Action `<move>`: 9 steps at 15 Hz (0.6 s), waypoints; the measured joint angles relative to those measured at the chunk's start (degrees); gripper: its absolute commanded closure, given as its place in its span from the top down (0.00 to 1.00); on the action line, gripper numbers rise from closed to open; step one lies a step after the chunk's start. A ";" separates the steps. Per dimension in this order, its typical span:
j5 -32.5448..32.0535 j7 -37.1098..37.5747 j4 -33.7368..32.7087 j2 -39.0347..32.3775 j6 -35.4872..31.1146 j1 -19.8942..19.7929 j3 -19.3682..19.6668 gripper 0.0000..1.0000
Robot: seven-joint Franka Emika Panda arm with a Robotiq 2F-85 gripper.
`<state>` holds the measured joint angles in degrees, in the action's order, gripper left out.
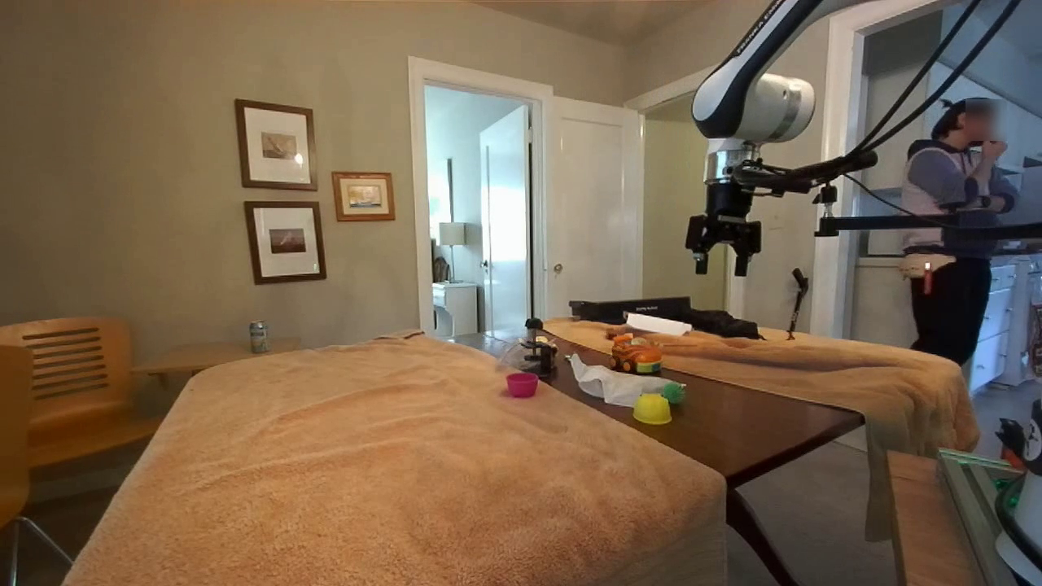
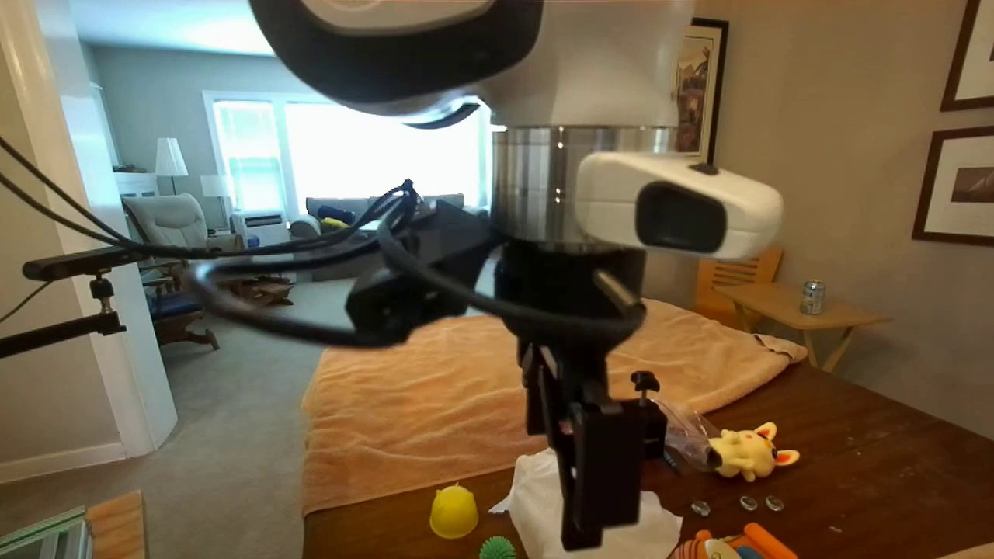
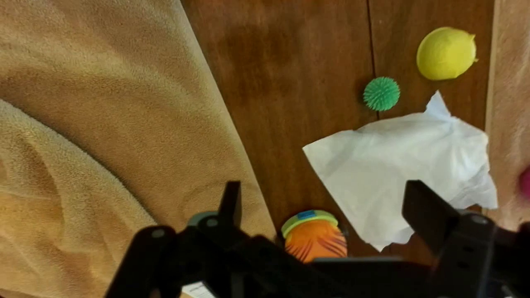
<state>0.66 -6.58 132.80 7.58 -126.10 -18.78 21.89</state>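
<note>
While the gripper [image 1: 721,264] hangs above the dark wooden table [image 3: 265,82], pointing down, its jaws stand wide apart. Below, mostly on the table, lies the white sheet [image 3: 385,161], thin and wrinkled like tissue; in the wrist view one sharp corner points to the left and another to the bottom, while in an exterior view it stretches slantwise, from upper left to lower right. Just beside it is the orange toy vehicle [image 3: 314,242], with dark curved stripes; which end is its front, I cannot tell. The green ball [image 3: 381,94] is covered with spikes; the smooth yellow dome [image 3: 446,54] has, in the wrist view, small tips directed to the right. The arm [image 1: 749,110] bears the lettering "FRANKA".
</note>
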 measured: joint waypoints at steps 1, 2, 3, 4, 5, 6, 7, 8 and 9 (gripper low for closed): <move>1.83 -0.77 -0.32 -1.03 -1.64 -0.44 0.93 1.00; 3.23 -0.88 -1.09 -2.25 -1.93 -0.65 1.38 1.00; 4.04 -0.82 -1.97 -3.47 -1.92 -0.68 1.46 1.00; 4.44 -0.73 -2.78 -4.49 -1.90 -0.61 1.38 1.00; 4.58 -0.64 -3.31 -5.18 -1.90 -0.54 1.28 1.00; 4.64 -0.62 -3.62 -5.58 -1.90 -0.52 1.23 1.00; 4.67 -0.62 -3.83 -5.79 -1.88 -0.52 1.23 1.00; 4.68 -0.62 -3.98 -5.85 -1.83 -0.52 1.23 1.00; 4.69 -0.62 -4.03 -5.85 -1.82 -0.52 1.23 1.00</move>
<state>5.35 -7.20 128.77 1.73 -127.92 -19.30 23.12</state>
